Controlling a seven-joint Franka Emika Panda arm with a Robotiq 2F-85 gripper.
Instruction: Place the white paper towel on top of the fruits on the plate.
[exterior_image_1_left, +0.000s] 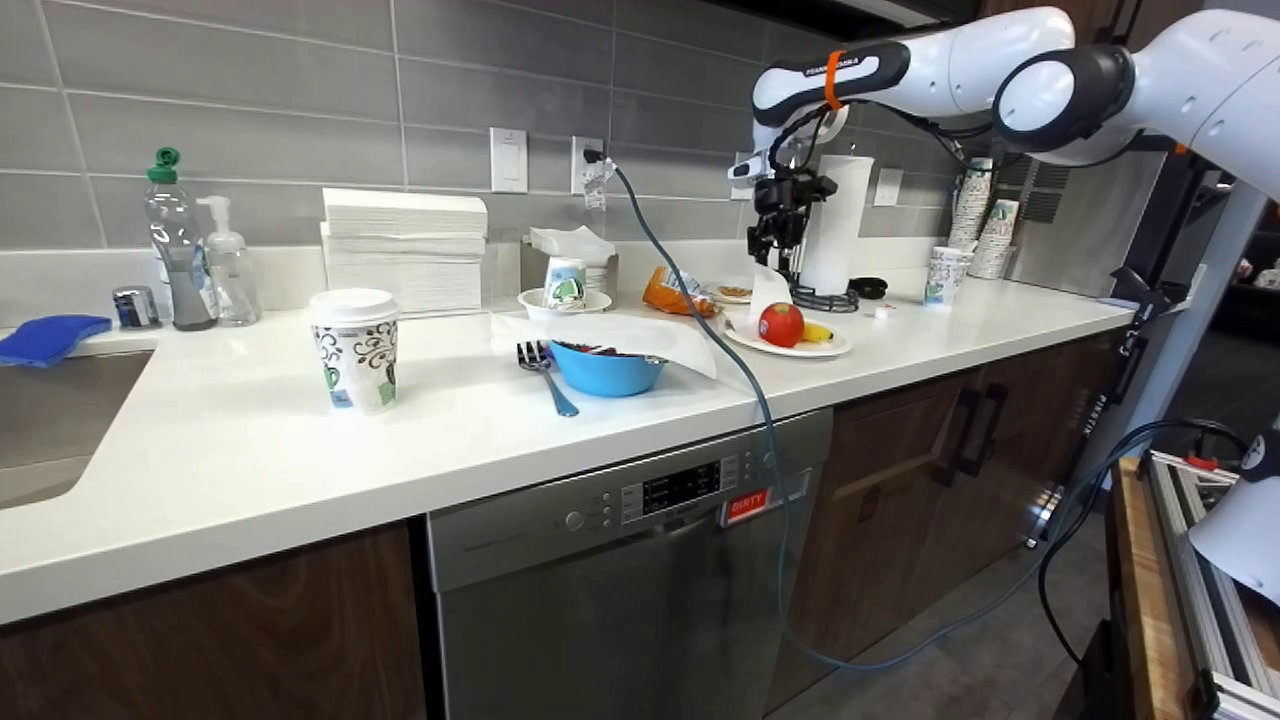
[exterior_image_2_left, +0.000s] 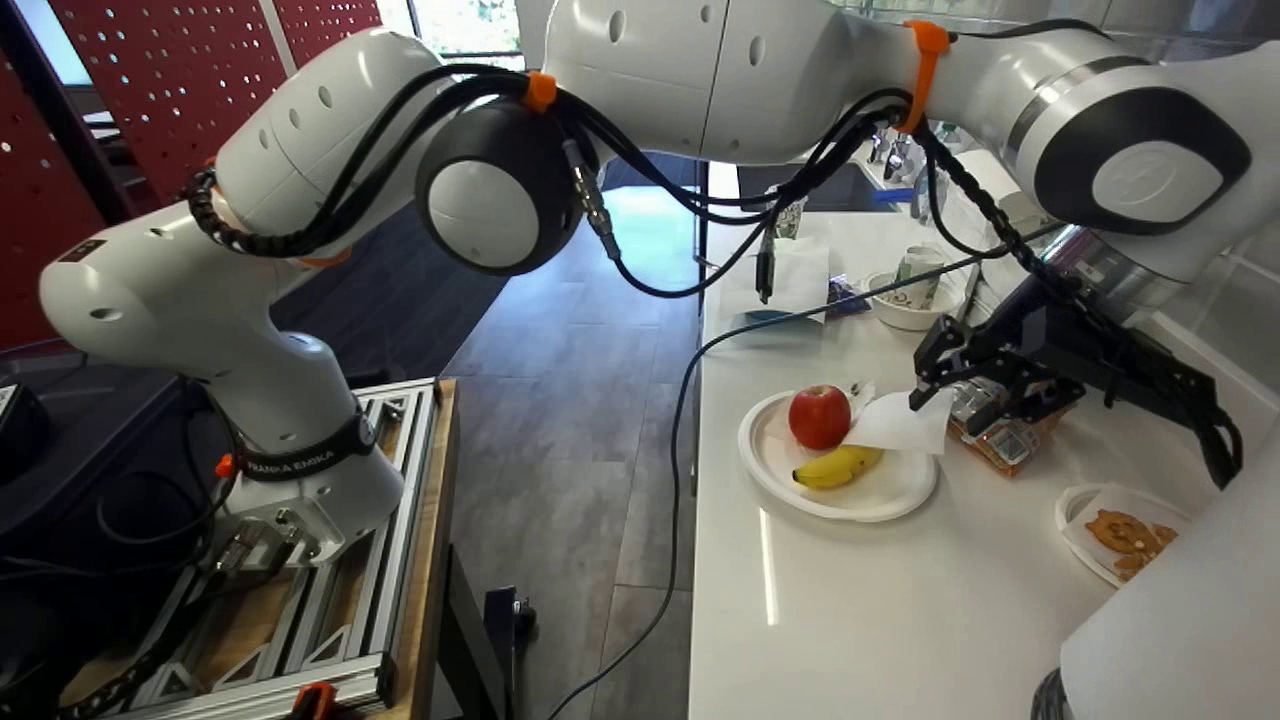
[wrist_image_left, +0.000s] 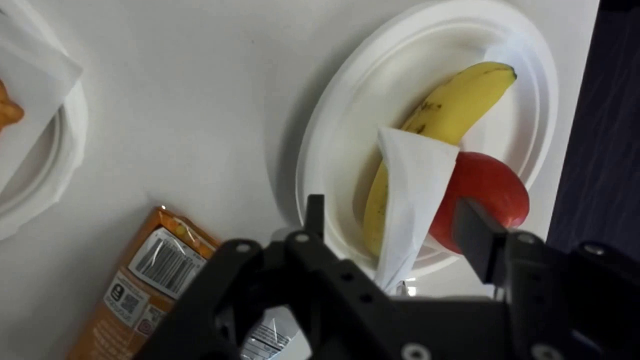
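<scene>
Gripper (wrist_image_left: 390, 215): fingers (wrist_image_left: 315, 215) spread wide, roughly 9 and 3 o'clock in the wrist view, nothing pinched. Towel (wrist_image_left: 417, 190) (going with the loose folded sheet, not the roll (exterior_image_1_left: 845, 235)) sits under the gap, biased to the 3 o'clock finger. Its long axis runs about 12:30 to 6:30, so closing would go straight across it. It lies over the banana (wrist_image_left: 465, 100) mid-length; apple (wrist_image_left: 492, 185) is out near 3, mostly bare. Plate (wrist_image_left: 345, 145) is centred toward 1; the towel's 6:30 end runs past its rim. In an exterior view the towel's raised edge comes up right below the gripper; can't tell if it touches.

My read: towel's being picked up again, coverage partial. Next is likely a regrip and lift, perhaps a shift toward 3 to cover the apple.
</scene>
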